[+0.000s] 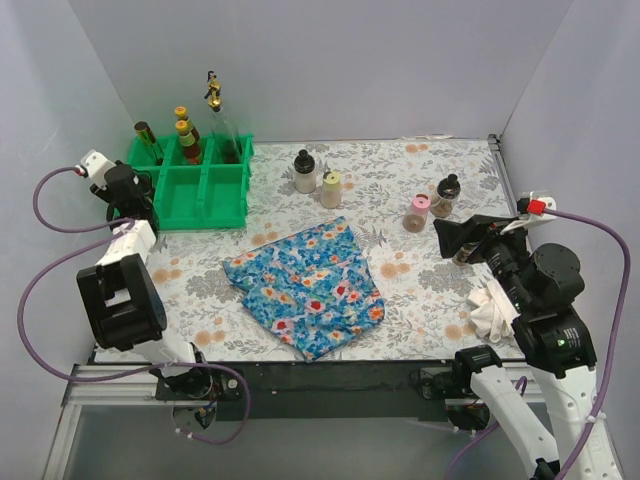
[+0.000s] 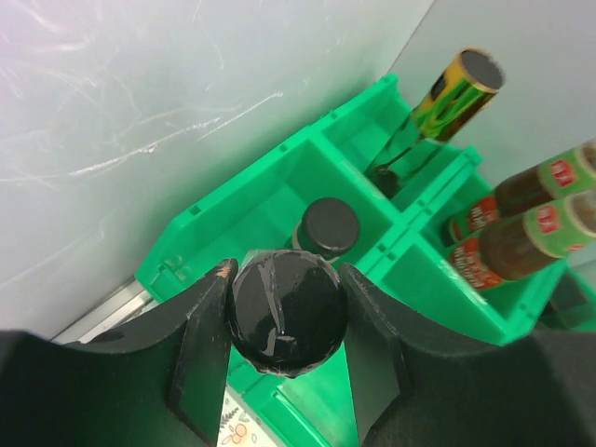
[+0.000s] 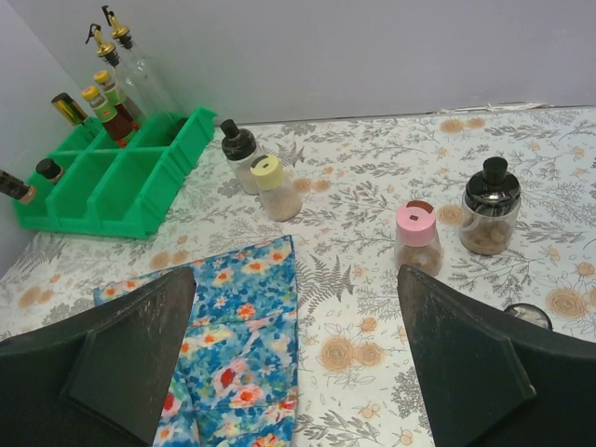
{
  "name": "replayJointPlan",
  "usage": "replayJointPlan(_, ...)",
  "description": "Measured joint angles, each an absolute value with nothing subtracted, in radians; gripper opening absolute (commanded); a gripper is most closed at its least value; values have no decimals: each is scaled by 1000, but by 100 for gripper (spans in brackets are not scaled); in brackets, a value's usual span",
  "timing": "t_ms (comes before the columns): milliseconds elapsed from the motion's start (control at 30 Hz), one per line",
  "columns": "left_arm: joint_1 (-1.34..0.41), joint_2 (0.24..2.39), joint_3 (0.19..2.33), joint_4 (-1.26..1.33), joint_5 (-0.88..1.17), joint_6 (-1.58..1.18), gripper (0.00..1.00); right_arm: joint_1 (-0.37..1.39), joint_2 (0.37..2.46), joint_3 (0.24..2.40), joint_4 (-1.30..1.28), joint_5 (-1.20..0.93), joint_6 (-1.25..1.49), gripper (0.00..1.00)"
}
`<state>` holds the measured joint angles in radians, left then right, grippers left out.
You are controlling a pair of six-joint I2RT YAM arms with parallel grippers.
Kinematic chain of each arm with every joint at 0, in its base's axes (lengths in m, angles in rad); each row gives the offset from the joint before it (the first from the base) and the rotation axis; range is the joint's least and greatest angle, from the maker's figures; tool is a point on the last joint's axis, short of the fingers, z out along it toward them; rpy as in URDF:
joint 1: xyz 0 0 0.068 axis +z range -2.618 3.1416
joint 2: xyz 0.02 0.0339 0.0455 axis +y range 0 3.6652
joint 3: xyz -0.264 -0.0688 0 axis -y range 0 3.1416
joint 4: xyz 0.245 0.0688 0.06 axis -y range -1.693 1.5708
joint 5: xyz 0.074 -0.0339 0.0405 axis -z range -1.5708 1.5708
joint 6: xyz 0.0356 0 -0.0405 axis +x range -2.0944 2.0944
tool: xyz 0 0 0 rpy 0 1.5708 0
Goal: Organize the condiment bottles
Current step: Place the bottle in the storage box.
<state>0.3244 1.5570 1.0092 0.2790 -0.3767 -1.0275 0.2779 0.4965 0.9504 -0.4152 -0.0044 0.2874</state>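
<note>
- The dark black-capped jar (image 2: 286,317) is clamped in the left gripper (image 2: 286,303), jaws closed on it at cap level. It hangs over the left end of the green tray (image 2: 186,251).
- Just beyond it, one compartment holds another black-capped jar (image 2: 328,226). We can't tell if that compartment has room for two, so we'd pick the drop spot before lowering.
- Our read: hold the jar upright and centre it over bare compartment floor, clear of the divider walls and the neighbour's cap. Go straight down and release only once the base is seated.
- Risk: the tray rim looks close under the jar. A catch there could tip the jar or shove the tray.
- The neighbouring compartments hold the gold-topped bottle (image 2: 456,84) and the red-labelled sauces (image 2: 521,233). We'd retreat away from them, not across.
- On the table, well apart from the tray, are the white black-capped bottle (image 1: 305,172), cream bottle (image 1: 331,190), pink-lidded shaker (image 1: 418,212) and second dark jar (image 1: 447,195).
- The right gripper (image 3: 298,372) is empty with its jaws wide, and it faces the shaker and the second dark jar. We'd judge those its likely picks.
- The blue floral cloth (image 1: 305,290) lies mid-table, out of the left arm's path.
</note>
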Motion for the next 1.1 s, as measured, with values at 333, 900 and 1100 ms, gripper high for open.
replayJointPlan(333, 356, 1676, 997, 430, -384, -1025, 0, 278, 520, 904, -379, -7, 303, 98)
replayJointPlan(900, 356, 1869, 1052, 560, -377, -1013, 0, 278, 531, 886, -356, -12, 315, 97)
replayJointPlan(1100, 356, 1893, 1064, 592, -377, -1011, 0, 278, 543, 886, -335, -20, 319, 97)
